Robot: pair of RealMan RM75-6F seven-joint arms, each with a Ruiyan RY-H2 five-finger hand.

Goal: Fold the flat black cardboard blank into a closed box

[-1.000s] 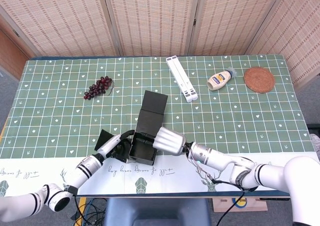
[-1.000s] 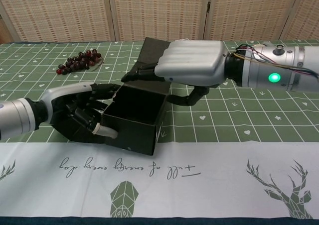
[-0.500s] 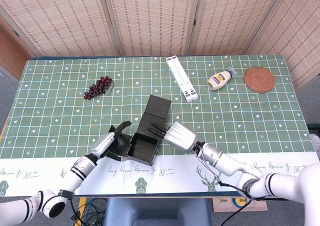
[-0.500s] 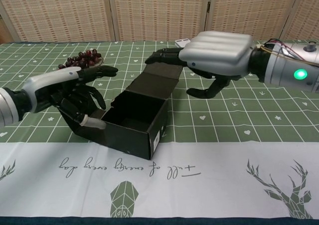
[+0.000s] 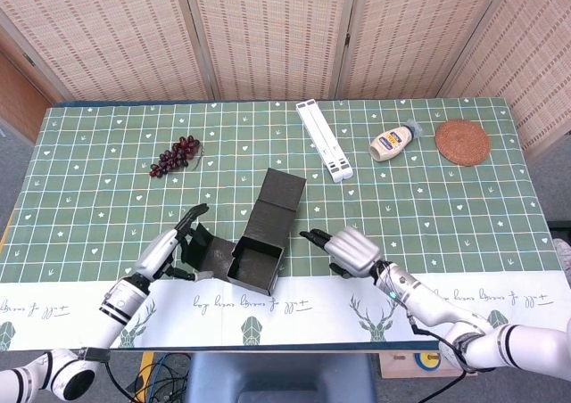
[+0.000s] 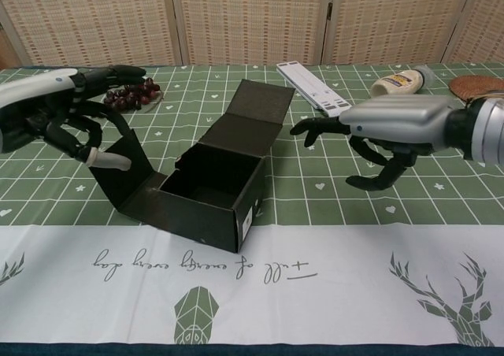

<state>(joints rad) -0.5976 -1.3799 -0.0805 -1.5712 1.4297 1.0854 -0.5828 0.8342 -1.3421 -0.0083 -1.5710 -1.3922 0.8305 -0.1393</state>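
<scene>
The black cardboard box (image 5: 255, 267) (image 6: 211, 194) stands open-topped near the table's front edge, its lid flap (image 5: 281, 201) (image 6: 256, 112) lying back and tilted up behind it. A loose side flap (image 5: 207, 254) (image 6: 120, 165) sticks up on its left. My left hand (image 5: 175, 238) (image 6: 59, 108) hovers open just left of that flap, apart from the box. To the right of the box my right hand (image 5: 350, 250) (image 6: 390, 131) is open, fingers spread and pointing toward the box, touching nothing.
Dark grapes (image 5: 175, 155) (image 6: 126, 94) lie behind at the left. A white folded stand (image 5: 324, 140) (image 6: 313, 87), a mayonnaise bottle (image 5: 393, 141) (image 6: 402, 80) and a round woven coaster (image 5: 462, 142) (image 6: 476, 85) sit at the back right. A white runner (image 6: 315, 269) covers the front edge.
Both hands have let go of the box and drawn away, the left hand to the left and up, the right hand to the right. The lid flap still lies back and the side flap still sticks up.
</scene>
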